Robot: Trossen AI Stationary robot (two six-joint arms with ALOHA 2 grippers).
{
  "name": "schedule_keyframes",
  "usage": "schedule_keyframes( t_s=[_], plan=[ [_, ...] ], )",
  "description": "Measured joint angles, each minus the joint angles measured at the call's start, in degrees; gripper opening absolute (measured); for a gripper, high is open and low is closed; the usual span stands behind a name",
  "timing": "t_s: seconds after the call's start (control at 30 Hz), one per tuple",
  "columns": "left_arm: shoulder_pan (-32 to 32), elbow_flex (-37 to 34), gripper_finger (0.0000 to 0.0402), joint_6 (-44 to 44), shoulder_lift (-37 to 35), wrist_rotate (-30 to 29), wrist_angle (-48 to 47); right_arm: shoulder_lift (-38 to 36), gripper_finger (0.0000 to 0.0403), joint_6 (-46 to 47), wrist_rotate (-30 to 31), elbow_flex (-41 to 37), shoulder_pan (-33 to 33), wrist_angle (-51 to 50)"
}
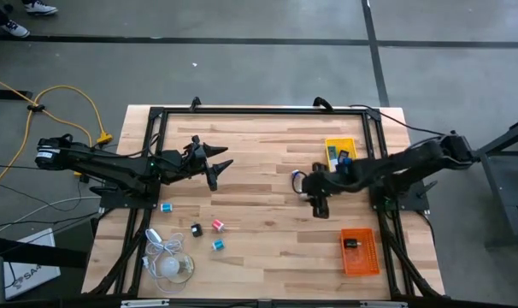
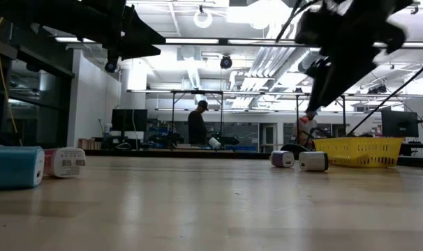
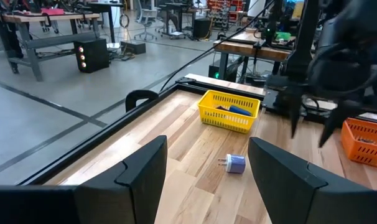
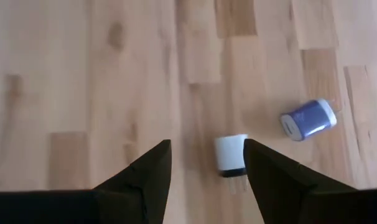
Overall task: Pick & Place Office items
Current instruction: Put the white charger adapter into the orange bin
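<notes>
**Right arm above a small white piece**

The right gripper (image 4: pixel 207 165) hangs over the worktop (image 1: pixel 259 162), fingers apart, holding nothing. A white piece (image 4: pixel 230 154) lies under it, a purple piece (image 4: pixel 309 119) near. The left gripper (image 3: pixel 204 168) waits, fingers apart. Blue items lie in the yellow tray (image 1: pixel 340 152); more pieces (image 1: pixel 216 226) lie near the left front.

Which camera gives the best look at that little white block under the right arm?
The right wrist view: the white block sits close between its pincer's fingers. The low view shows it side-on; overhead, the arm covers it; the left wrist view misses it.
</notes>
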Motion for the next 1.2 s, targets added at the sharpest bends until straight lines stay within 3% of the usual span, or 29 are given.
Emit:
schedule_keyframes(
  t_s=[0.37,0.9,1.2],
  plan=[
    [0.01,0.0,0.0218,0.02,-0.02,0.0,0.22,4.98,0.0187,-7.2,-4.31,-0.04,-7.14,1.2],
    [0.0,-0.01,0.0218,0.0,-0.02,0.0,0.45,6.71,0.0187,-7.51,-3.6,-0.08,-7.6,0.61],
    [0.0,0.0,0.0218,0.02,-0.02,0.0,0.91,11.51,0.0187,-7.72,-5.09,-0.09,-8.98,0.64]
  ],
)
